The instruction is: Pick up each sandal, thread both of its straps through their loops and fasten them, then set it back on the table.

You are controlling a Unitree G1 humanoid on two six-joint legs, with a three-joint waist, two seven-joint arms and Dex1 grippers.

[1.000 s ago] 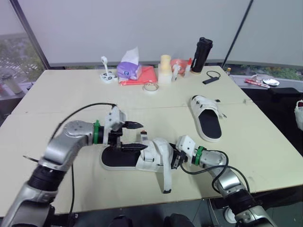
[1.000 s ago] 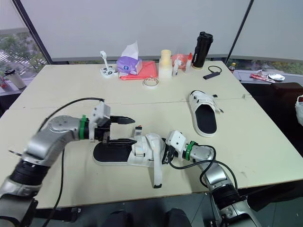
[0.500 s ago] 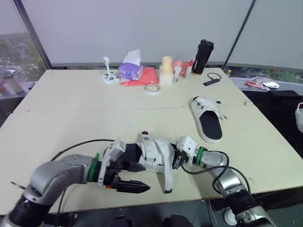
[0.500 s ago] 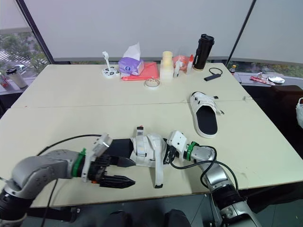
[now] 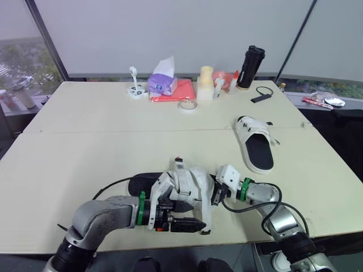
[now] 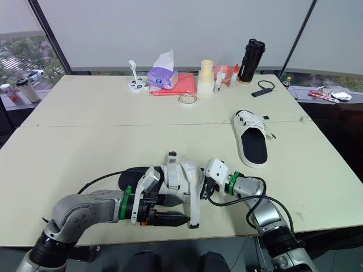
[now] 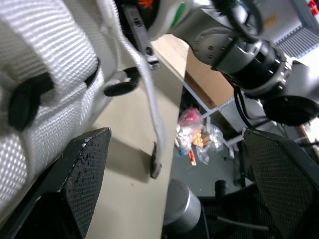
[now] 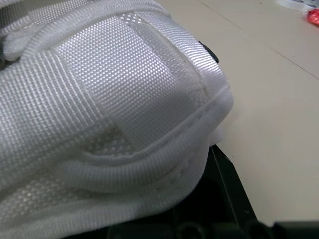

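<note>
A white sandal (image 5: 182, 182) with a black insole lies near the table's front edge, and its loose strap (image 5: 205, 214) trails toward that edge. My left gripper (image 5: 184, 217) is open against the sandal's near side. In the left wrist view the strap (image 7: 147, 94) hangs between the wide-apart fingers (image 7: 82, 174). My right gripper (image 5: 215, 194) is shut on the sandal's white upper from the right. In the right wrist view that webbing (image 8: 114, 99) presses against a black finger (image 8: 227, 199). A second sandal (image 5: 257, 145) lies flat at the right, with its straps unfastened.
At the back of the table (image 5: 85, 141) stand a tissue box (image 5: 164, 84) on a red folder, a tape roll (image 5: 188, 105), a cream cylinder (image 5: 205, 79), a black bottle (image 5: 250, 59) and a small black device (image 5: 262, 97). The front edge is very near both grippers.
My left gripper left the sandal's heel, dropped toward the front edge, then slid right to the loose strap. My right gripper kept its hold. The camera has shifted a little.
</note>
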